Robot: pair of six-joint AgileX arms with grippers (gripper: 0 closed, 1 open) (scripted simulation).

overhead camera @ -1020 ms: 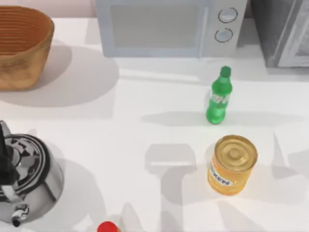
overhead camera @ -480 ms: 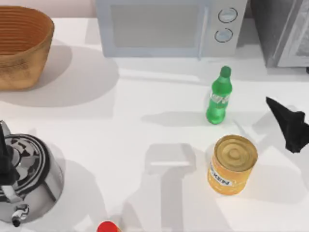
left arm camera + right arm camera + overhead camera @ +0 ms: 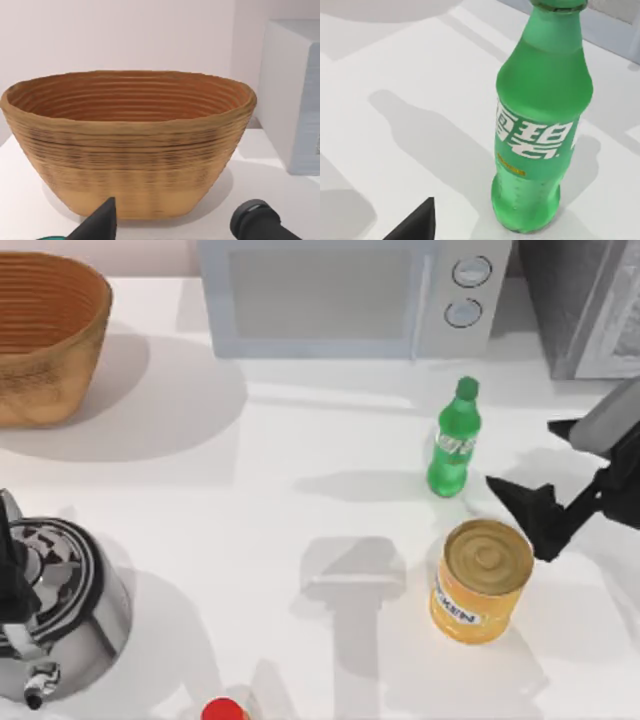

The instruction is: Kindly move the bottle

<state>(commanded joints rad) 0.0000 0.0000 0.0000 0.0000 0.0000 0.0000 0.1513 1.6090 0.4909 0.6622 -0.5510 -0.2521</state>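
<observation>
The right end effector [image 3: 540, 495] is hovering over the right part of the white bench [image 3: 300, 510], with its two dark fingers spread wide apart and nothing between them. One finger [image 3: 535, 515] is pointing toward the small green plastic bottle [image 3: 453, 440], and the other one is lying farther to the right. The end effector is staying just beside the bottle, not touching it.

The bottle is standing upright on the bench, with its green cap on top and a white-green label band around the middle. In the right wrist view the bottle [image 3: 540, 125] is appearing close and is casting a long shadow on the bench.

The yellow tin can [image 3: 480, 580] is standing near the bottle, toward the front edge, just below the end effector in the top view. A white microwave oven [image 3: 345, 295] is sitting behind the bottle.

The left end effector [image 3: 175, 225] is facing the brown woven basket [image 3: 130, 145]; I cannot tell how far it is open.
</observation>
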